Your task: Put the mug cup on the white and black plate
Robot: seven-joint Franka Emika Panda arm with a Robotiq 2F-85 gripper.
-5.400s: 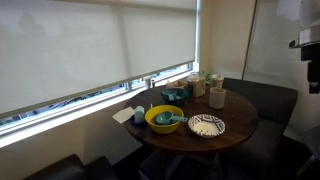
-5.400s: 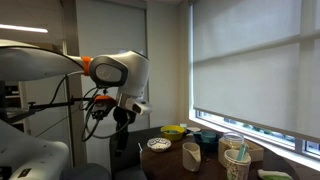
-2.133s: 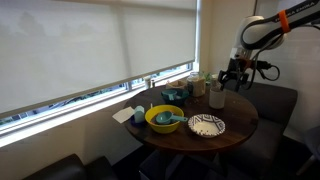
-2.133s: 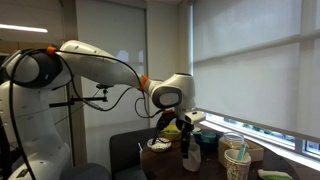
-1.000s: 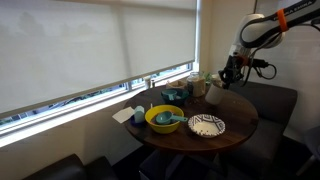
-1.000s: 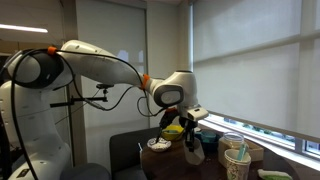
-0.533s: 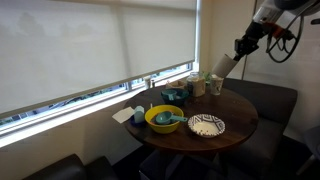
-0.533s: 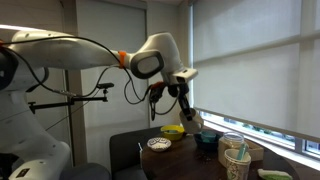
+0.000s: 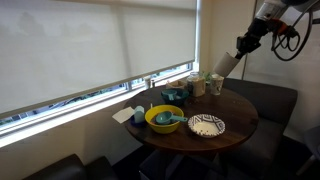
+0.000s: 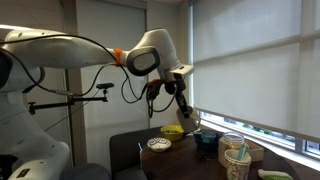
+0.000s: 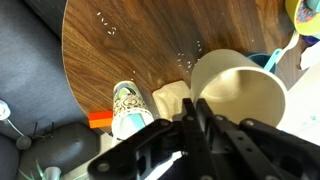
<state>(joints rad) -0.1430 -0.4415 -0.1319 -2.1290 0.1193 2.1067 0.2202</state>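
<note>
1. The fingers [image 11: 196, 118] are closed on the mug cup [image 11: 243, 95]. In the wrist view they clamp its wall near the rim, at the mug's left edge. The mug's open mouth faces the camera and fills the right centre of that frame.
2. In an exterior view the mug cup [image 9: 226, 62] hangs tilted in the air at the upper right. It is held by the fingers [image 9: 238, 50], well above the round dark wooden counter [image 9: 235, 112].
3. In an exterior view the mug cup [image 10: 190, 120] shows as a pale shape just right of centre, directly under the fingers [image 10: 183, 104].
4. The white and black plate [image 9: 206, 125] lies flat near the counter's front edge, at lower centre-right, its speckled face bare. The mug is well apart from it, up and to the right.
5. In an exterior view the plate [image 10: 158, 144] sits low in the frame, just left of centre, below and to the left of the mug.
6. A yellow bowl [image 9: 164, 118] stands just left of the plate and holds something teal. It also shows behind the plate [image 10: 173, 130].
7. In the wrist view the wood-grain counter [image 11: 120, 50] fills the upper left. A patterned cup [image 11: 128, 103] and an orange object [image 11: 100, 120] sit at the lower left, near the counter's curved edge.
</note>
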